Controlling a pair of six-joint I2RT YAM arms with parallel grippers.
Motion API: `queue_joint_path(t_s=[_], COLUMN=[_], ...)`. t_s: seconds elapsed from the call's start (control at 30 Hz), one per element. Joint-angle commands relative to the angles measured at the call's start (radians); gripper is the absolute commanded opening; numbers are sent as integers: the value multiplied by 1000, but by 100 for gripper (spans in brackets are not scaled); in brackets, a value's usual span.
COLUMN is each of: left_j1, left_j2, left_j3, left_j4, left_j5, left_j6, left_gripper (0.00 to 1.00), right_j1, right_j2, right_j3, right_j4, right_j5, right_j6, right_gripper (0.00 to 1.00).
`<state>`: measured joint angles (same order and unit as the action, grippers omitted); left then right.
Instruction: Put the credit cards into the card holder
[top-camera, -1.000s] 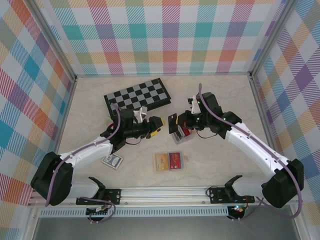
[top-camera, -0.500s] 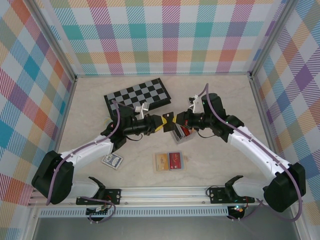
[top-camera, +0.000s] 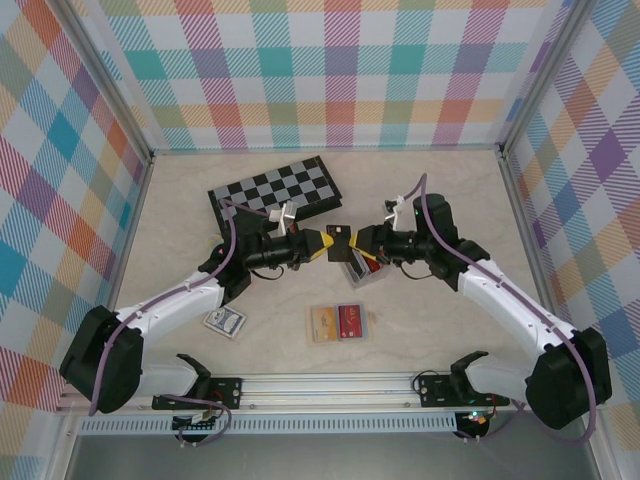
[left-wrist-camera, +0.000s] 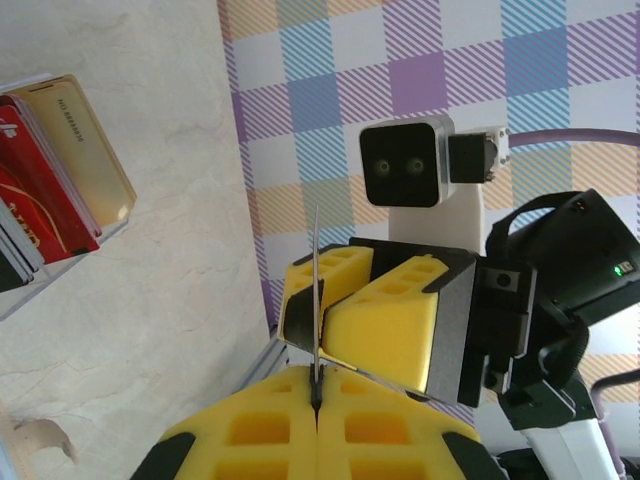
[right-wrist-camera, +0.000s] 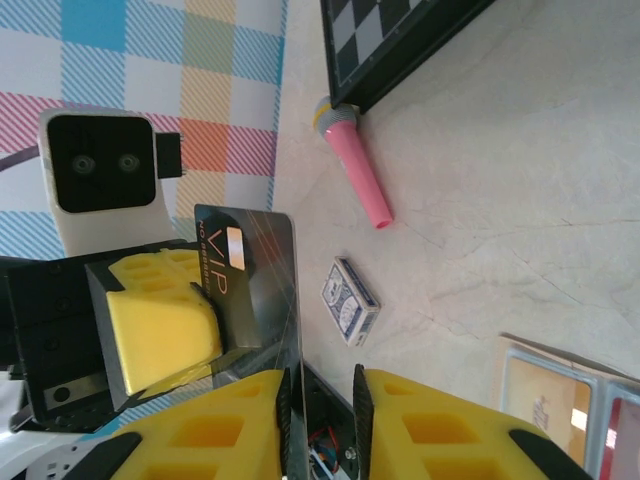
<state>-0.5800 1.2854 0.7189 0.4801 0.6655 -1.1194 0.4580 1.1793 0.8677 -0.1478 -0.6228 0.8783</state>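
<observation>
Carried by the right gripper alone a second ago, the black credit card, over the table's middle beside the card holder, is now clamped in the left gripper, with the right jaws slightly parted.

The chessboard lies at the rear of the table, left of centre. In front of it, at mid-table, the left gripper and right gripper meet tip to tip with one card between them. The card holder sits just in front of the right gripper, with other cards in its slots. The wallet lies nearer the front edge, at centre. The card pack lies left of the wallet, well apart.
</observation>
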Motion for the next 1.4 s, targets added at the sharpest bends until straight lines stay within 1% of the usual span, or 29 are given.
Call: queue_joint_path(t_s=[0.0, 0.2, 0.3, 0.37, 0.4, 0.43, 0.47, 0.5, 0.53, 0.6, 0.63, 0.7, 0.73, 0.77, 0.9, 0.97, 1.1, 1.2, 1.37], left_j1=[5, 5, 5, 5, 5, 5, 5, 5, 5, 5, 4, -2, -5, -8, -56, -83, -129, -160, -196], left_j2=[-25, -13, -12, -11, -17, -24, -34, -45, -59, -75, -78, -78, -77, -76, -57, -40, 11, 46, 95], left_j3=[14, 13, 13, 9, 12, 14, 15, 22, 32, 42, 46, 29, 11, -9, -56, -58, -46, -40, -29], left_j4=[86, 121, 118, 92, 49, -11, -68, -162, -292, -503, -627, -766, -810, -818, -846, -855, -853, -853, -827], left_j5=[29, 45, 45, 41, 33, 19, 6, -16, -50, -137, -188, -264, -278, -280, -326, -344, -346, -354, -360], left_j6=[-29, -50, -53, -42, -26, 0, 27, 71, 123, 214, 257, 311, 320, 321, 318, 321, 323, 328, 322], left_gripper=[0, 0, 0, 0, 5, 19, 31, 45, 56, 67, 72, 77, 78, 79, 80, 79, 75, 72, 66], right_j1=[-9, -18, -19, -22, -22, -22, -22, -20, -18, -12, -8, 19, 48, 80, 260, 314, 369, 372, 372], right_j2=[-6, 22, 19, 11, 6, 0, -5, -10, -17, -36, -50, -70, -74, -72, -38, -20, 19, 37, 23], right_j3=[-6, -4, 4, 13, 19, 23, 37, 57, 68, 62, 43, -2, -24, -37, -81, -106, -139, -152, -183], right_j4=[87, 137, 121, 77, 41, -3, -70, -177, -269, -395, -428, -459, -470, -484, -510, -484, -452, -449, -406], right_j5=[-101, -169, -168, -150, -132, -114, -79, -14, 61, 180, 220, 273, 302, 339, 541, 578, 617, 624, 625], right_j6=[5, 22, 13, -13, -31, -56, -91, -137, -180, -228, -233, -226, -217, -209, -143, -114, -87, -90, -81], right_gripper=[26, 23, 16, 9, 7, 5, 4, 4, 3, 3, 3, 3, 3, 3, 3, 3, 3, 3, 4])
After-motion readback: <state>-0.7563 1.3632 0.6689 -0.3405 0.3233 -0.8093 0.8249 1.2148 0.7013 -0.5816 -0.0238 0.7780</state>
